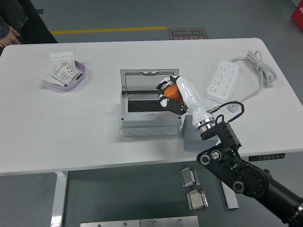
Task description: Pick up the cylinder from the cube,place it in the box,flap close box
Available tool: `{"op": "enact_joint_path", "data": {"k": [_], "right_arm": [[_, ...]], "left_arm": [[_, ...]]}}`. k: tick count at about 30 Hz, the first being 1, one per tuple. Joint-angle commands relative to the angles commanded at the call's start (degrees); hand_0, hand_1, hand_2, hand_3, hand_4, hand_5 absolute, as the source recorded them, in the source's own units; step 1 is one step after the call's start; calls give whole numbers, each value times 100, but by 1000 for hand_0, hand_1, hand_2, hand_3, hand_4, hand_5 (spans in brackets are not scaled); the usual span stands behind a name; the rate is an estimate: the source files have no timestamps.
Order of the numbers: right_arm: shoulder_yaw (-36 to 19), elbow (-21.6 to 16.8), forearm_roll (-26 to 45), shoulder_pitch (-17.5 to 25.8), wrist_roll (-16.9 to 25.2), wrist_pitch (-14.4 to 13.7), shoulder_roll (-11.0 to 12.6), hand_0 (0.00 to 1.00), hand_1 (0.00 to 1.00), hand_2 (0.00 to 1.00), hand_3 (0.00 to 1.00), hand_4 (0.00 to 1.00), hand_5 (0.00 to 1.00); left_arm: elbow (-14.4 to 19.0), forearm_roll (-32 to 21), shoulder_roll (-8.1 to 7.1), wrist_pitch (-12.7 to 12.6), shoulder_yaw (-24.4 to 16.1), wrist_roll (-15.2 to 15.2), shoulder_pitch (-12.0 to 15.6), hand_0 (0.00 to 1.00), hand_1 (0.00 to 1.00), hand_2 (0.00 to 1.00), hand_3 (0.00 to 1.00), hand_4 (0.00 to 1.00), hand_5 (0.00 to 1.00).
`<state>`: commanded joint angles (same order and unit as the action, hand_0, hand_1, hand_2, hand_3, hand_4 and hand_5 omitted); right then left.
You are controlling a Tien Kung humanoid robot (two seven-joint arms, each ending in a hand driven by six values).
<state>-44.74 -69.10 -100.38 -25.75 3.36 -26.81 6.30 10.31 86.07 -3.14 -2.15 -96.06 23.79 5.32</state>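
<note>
— Where was the cylinder (171, 92)?

— The orange cylinder was up off the table, gripped in the right hand (173, 94), whose fingers (165, 103) were curled closed around it. Only part of the orange showed between them. The hand hung over the right part of the open box (150, 112), above its dark inside.

— And the box itself?

— It was a grey box near the middle of the white table (94, 142), with its clear lid (149, 81) standing upright along the far side.

— Could you see the cube?

— Barely. The grey cube (191, 137) sat just to the right of the box, near the table's near edge, and the robot's wrist and forearm hid most of it.

— What about the other arm?

— No left arm showed anywhere.

— Anything else on the table?

— A white power strip (222, 80) lay to the right, its cable (255, 66) looped at the far right. At the far left sat a purple dish (79, 78) holding paper packets (63, 72). A person's hand (10, 35) rested at the far left corner.
</note>
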Motion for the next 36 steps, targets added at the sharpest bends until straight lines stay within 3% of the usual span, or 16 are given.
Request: {"op": "enact_joint_path", "data": {"k": [11, 19, 25, 34, 36], "right_arm": [[849, 598, -430, -934, -315, 254, -317, 118, 162, 273, 308, 2, 2], [1391, 1262, -469, -1485, -362, 485, -368, 118, 162, 271, 308, 2, 2], [1629, 1617, -402, -1700, -362, 685, -358, 120, 165, 273, 310, 2, 2], [1572, 1762, -412, -1763, -199, 954, -367, 125, 174, 279, 318, 2, 2], [1563, 1775, -423, -1771, -167, 968, -377, 179, 224, 308, 372, 2, 2]], "left_arm": [[0, 40, -46, 19, -37, 72, -13, 646, 653, 560, 672, 705, 343], [0, 52, -51, 29, -15, 51, -67, 646, 653, 560, 672, 705, 343], [0, 73, -52, 27, -13, 34, -86, 646, 654, 560, 671, 704, 342], [0, 140, -54, 28, -53, 44, -95, 646, 654, 561, 671, 704, 343], [0, 157, -59, 31, -66, 59, -88, 646, 654, 560, 671, 703, 342]]}}
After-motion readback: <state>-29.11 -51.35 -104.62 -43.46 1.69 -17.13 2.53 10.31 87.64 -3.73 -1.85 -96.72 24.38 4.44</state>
